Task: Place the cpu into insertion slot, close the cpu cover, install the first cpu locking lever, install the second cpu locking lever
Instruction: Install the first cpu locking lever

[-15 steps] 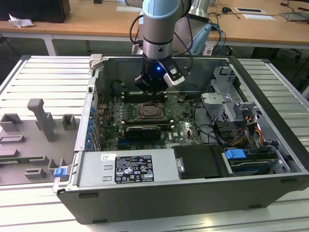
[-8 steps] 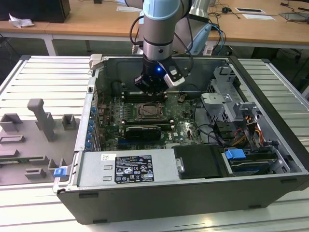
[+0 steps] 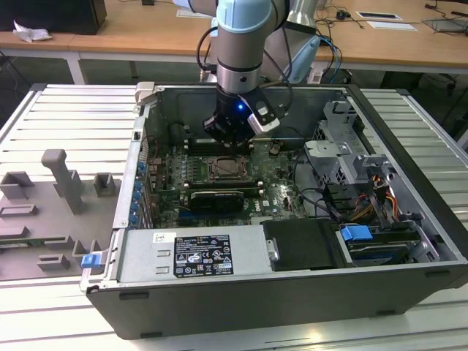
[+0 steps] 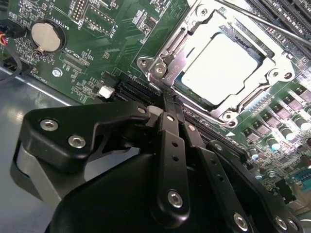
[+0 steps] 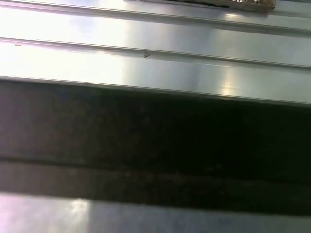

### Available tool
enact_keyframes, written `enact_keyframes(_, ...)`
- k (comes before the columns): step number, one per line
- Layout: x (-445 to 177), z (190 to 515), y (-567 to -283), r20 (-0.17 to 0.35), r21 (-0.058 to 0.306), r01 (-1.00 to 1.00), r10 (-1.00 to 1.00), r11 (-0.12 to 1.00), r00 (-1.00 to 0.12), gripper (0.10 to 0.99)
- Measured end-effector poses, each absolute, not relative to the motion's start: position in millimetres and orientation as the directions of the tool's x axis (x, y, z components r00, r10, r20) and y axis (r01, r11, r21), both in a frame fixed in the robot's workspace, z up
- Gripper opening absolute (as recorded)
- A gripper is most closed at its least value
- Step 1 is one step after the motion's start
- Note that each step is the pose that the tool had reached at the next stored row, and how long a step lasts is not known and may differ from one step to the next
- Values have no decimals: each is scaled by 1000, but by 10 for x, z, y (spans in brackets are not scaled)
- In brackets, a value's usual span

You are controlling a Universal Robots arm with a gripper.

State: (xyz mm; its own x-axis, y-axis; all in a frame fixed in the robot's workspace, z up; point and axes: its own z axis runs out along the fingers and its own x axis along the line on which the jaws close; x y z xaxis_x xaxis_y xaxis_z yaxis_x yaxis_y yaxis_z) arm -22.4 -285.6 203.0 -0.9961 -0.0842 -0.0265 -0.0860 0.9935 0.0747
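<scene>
Scene: open computer case (image 3: 292, 292) on a ribbed metal bench (image 3: 66, 124); arm reaching down into it, over the motherboard (image 3: 270, 179).
Gripper: gripper (image 4: 167, 99) low over the board, just beside the far edge of the socket; fingers (image 4: 171, 127) look pressed together, nothing between them as far as we see.
Cpu: cpu (image 4: 221, 68) lies flat in the insertion slot (image 3: 227, 169), pale top showing.
Cpu cover: cpu cover (image 4: 272, 80) looks folded down around the chip, cut-out framing it.
Step in hand: we judge a locking lever (image 4: 262, 22) job; thin rod runs past the near side of the socket.
Doing it well: push the lever down and sideways under its hook, keep the tips off the chip top.
Hidden: fingertips' contact point is masked by the gripper body; we can't tell which lever is latched. First wrist view gives blurred metal ribs and a dark band.
</scene>
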Motion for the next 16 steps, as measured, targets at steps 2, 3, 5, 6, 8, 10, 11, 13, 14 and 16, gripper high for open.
enact_keyframes(2,-222,2020,-2854,-27,74,-86,-84,994,-996,106)
enact_keyframes(3,-220,2011,-2856,-26,72,-86,-84,994,-996,106)
enact_keyframes(5,-211,2006,-2855,-27,76,-86,-84,993,-996,106)
enact_keyframes(6,-210,2010,-2855,-27,76,-86,-84,993,-996,106)
enact_keyframes(8,-209,2031,-2854,-27,76,-86,-84,993,-996,106)
enact_keyframes(10,-210,2059,-2855,-27,76,-86,-84,993,-996,106)
enact_keyframes(11,-210,2081,-2855,-27,76,-86,-84,993,-996,106)
enact_keyframes(13,-210,2160,-2856,-27,76,-86,-84,993,-996,106)
enact_keyframes(14,-210,2160,-2871,-27,76,-86,-84,993,-996,106)
enact_keyframes(16,-210,2160,-2893,-27,76,-86,-84,993,-996,106)
